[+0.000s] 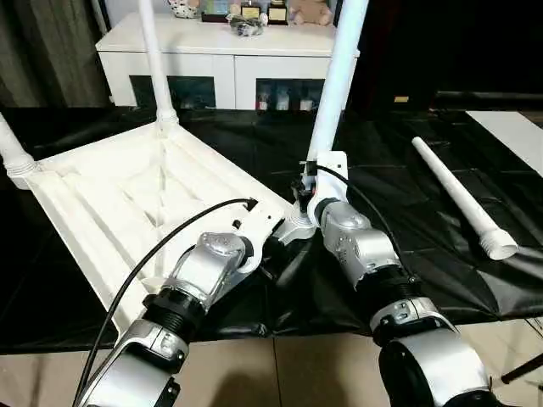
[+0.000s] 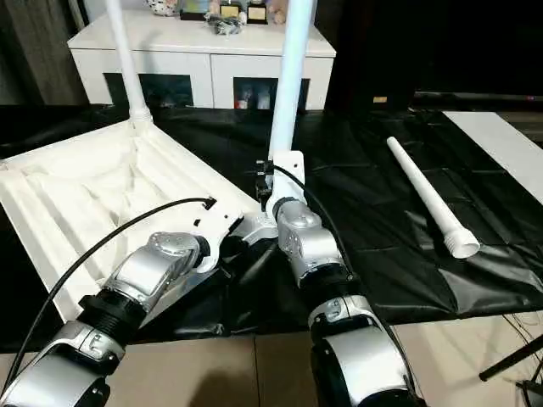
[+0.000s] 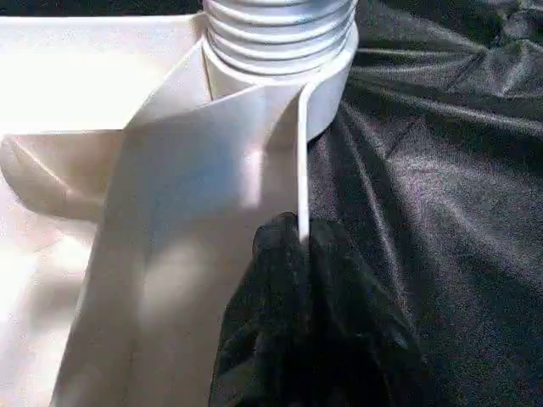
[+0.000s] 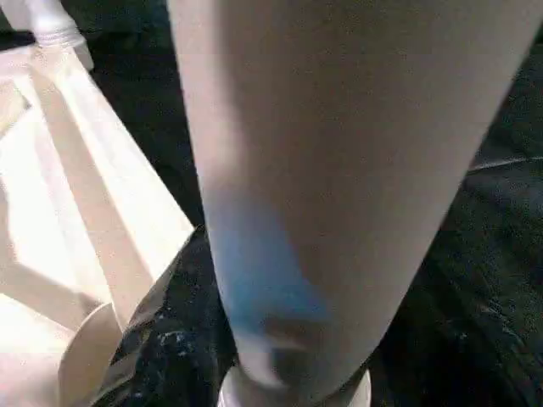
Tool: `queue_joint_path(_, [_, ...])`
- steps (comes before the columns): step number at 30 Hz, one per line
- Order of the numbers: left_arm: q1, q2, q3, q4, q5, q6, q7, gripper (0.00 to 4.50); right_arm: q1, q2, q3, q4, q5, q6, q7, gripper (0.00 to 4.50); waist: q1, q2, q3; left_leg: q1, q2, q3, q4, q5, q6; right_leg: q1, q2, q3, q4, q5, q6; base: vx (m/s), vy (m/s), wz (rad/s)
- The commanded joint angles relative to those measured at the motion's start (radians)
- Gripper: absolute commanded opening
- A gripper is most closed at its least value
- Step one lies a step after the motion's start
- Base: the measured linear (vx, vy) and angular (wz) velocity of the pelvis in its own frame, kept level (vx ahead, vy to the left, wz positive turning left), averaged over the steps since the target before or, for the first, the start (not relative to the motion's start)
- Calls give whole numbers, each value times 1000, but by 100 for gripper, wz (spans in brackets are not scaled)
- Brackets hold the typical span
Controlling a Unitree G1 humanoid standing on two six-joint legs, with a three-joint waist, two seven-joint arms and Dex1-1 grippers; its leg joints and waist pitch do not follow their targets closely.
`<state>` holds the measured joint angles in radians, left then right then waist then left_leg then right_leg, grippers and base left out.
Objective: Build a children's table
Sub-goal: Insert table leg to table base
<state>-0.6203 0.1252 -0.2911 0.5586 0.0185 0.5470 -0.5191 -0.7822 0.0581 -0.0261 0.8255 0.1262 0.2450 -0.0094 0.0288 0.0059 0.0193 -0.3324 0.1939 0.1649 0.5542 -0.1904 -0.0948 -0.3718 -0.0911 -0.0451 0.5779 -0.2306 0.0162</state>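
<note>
At near corner: left fingers (image 3: 297, 254) clamped on tabletop (image 1: 127, 195) rim; right grip on leg (image 1: 335, 85) unclear. Risk: leg tilting, cross-threading in socket.

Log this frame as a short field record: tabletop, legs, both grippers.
tabletop: white, upside down on black-covered work table, ribs up
legs fitted: three upright in corner sockets, far, left edge, near-right
leg loose: one lying on the cloth, right of the tabletop
left gripper: shut on tabletop rim beside near-right socket
right gripper: at base of near-right leg, fingers hidden; grip unconfirmed
background: white cabinet
</note>
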Motion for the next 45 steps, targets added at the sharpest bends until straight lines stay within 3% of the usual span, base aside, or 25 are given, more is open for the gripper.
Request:
queue_joint_path(1, [-10, 9, 0, 6, 6, -21, -21, 0, 50, -11, -14, 107, 13, 38, 23, 256, -6, 12, -19, 2, 18, -19, -88, -539, -44, -6, -38, 24, -96, -428, -77, 0, 0, 0])
queue_joint_path(2, [-10, 13, 0, 4, 5, -26, -27, 0, 47, -15, -11, 97, 12, 31, 38, 262, -3, 15, -20, 0, 20, -18, -88, -525, -46, -6, -37, 26, -94, -397, -89, 0, 0, 0])
queue_joint_path(3, [-10, 16, 1, 2, 5, -29, -30, 0, 45, -18, -9, 75, 16, 25, 66, 274, 0, 9, -27, -1, 22, -14, -85, -489, -45, -2, -37, 28, -87, -325, -108, 0, 0, 0])
queue_joint_path(4, [-9, 22, 6, -2, -2, -40, -42, 0, 46, -24, -2, 48, 19, 23, 99, 295, 1, 4, -35, -10, 22, -13, -82, -424, -38, 10, -36, 30, -74, -252, -120, 0, 0, 0])
queue_joint_path(5, [-8, 30, 9, -6, -8, -62, -60, 0, 48, -34, 16, 16, 16, 22, 148, 299, 9, 5, -37, -18, 23, -4, -77, -322, -8, 12, -33, 31, -67, -140, -146, 0, 0, 0])
queue_joint_path(6, [-7, 35, 11, -8, -11, -78, -72, 0, 50, -41, 29, -3, 13, 22, 179, 299, 10, 10, -29, -10, 25, 5, -76, -348, 4, -3, -32, 32, -76, -181, -168, 0, 0, 0])
queue_joint_path(7, [-5, 46, 11, -16, -14, -83, -88, 0, 60, -56, 48, -43, 12, 29, 220, 302, 8, 9, -25, -13, 22, 6, -75, -372, 4, -3, -33, 32, -80, -229, -170, 0, 0, 0])
queue_joint_path(8, [-2, 52, 11, -21, -15, -83, -96, 0, 67, -66, 58, -67, 11, 32, 245, 309, 8, 6, -30, -20, 22, 3, -76, -368, 0, 6, -38, 32, -79, -278, -159, 0, 0, 0])
queue_joint_path(9, [3, 66, 1, -29, -12, -110, -123, 0, 83, -84, 73, -111, 18, 41, 291, 336, 11, 5, -33, -22, 22, 3, -75, -345, 1, 8, -40, 33, -78, -267, -157, 0, 0, 0])
queue_joint_path(10, [10, 80, -4, -42, -17, -118, -151, 0, 101, -108, 84, -155, 30, 53, 352, 342, 17, 4, -38, -24, 22, 6, -69, -275, 17, 13, -38, 34, -74, -199, -158, 0, 0, 0])
queue_joint_path(12, [34, 126, -24, -82, -26, -163, -238, 0, 168, -197, 123, -279, 64, 69, 542, 355, 25, 11, -43, -36, 22, 11, -56, -123, 58, 21, -36, 30, -51, 8, -200, 0, 0, 0])
queue_joint_path(14, [40, 137, -28, -93, -28, -167, -257, 0, 184, -219, 129, -305, 74, 72, 585, 379, 31, 14, -46, -37, 25, 15, -48, -61, 81, 23, -34, 28, -39, 112, -230, 0, 0, 0])
queue_joint_path(17, [69, 192, -58, -146, -31, -224, -354, 0, 241, -315, 148, -404, 111, 92, 754, 399, 35, 17, -48, -37, 25, 14, -44, -49, 87, 28, -30, 26, -30, 165, -258, 0, 0, 0])
queue_joint_path(23, [141, 301, -121, -302, -59, -260, -550, 0, 317, -486, 190, -518, 124, 87, 982, 445, 49, 25, -46, -24, 32, 18, -37, -75, 88, 18, -26, 28, -26, 160, -281, 0, 0, 0])
queue_joint_path(29, [162, 320, -120, -350, -78, -243, -589, 0, 330, -494, 211, -545, 132, 113, 1029, 445, 57, 18, -43, -22, 33, 23, -37, -117, 75, 15, -29, 29, -28, 84, -281, 0, 0, 0])
queue_joint_path(30, [166, 321, -115, -355, -76, -246, -591, 0, 333, -493, 224, -549, 130, 110, 1043, 445, 57, 13, -41, -25, 33, 24, -38, -129, 71, 15, -31, 29, -30, 49, -274, 0, 0, 0])
queue_joint_path(34, [168, 327, -110, -359, -73, -246, -585, 0, 337, -495, 252, -544, 111, 94, 1069, 445, 56, 12, -37, -26, 33, 23, -41, -187, 50, 11, -34, 31, -36, -63, -246, 0, 0, 0])
queue_joint_path(35, [167, 326, -107, -356, -72, -246, -581, 0, 334, -497, 262, -534, 94, 79, 1072, 419, 56, 12, -37, -24, 33, 23, -41, -191, 44, 9, -35, 32, -37, -74, -241, 0, 0, 0])
queue_joint_path(38, [166, 326, -103, -351, -68, -246, -574, 0, 332, -508, 277, -520, 66, 56, 1085, 412, 54, 11, -39, -28, 32, 21, -40, -175, 40, 11, -34, 31, -33, -62, -234, 0, 0, 0])
queue_joint_path(45, [166, 325, -96, -344, -65, -253, -570, 0, 335, -532, 286, -509, 44, 32, 1093, 348, 54, 12, -44, -30, 29, 22, -30, -134, 64, 13, -31, 30, -23, 14, -253, 0, 0, 0])
